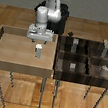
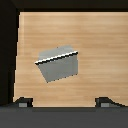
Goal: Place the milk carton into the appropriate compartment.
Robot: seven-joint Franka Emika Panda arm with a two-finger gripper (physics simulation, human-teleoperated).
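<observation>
Floor (image 1: 15, 18): wood-plank pattern, visible behind and below the tables.
Light tray table (image 1: 20, 51): occupies the left half of the exterior view; pale wooden surface with a raised rim, on thin metal legs.
Dark divider table (image 1: 84, 58): occupies the right half of the exterior view, just beside the light tray table; dark wooden partitions form several compartments.
Robot arm (image 1: 47, 10): white, upper centre of the exterior view, reaching down over the right part of the light tray table.
Gripper (image 1: 38, 41): pointing downward, directly above the milk carton; jaws spread apart, holding nothing. In the wrist view both fingertips (image 2: 22, 102) show at the lower edge, wide apart, with bare tray surface between them.
Milk carton (image 1: 38, 51): standing upright on the light tray table, centre of the exterior view, near the tray's right rim; not in any compartment. In the wrist view it (image 2: 59, 65) sits centre frame, rotated slightly, apart from both fingertips.
Small grey objects (image 1: 72, 66): several, scattered among the dark compartments, right half of the exterior view; shapes too small to tell.
</observation>
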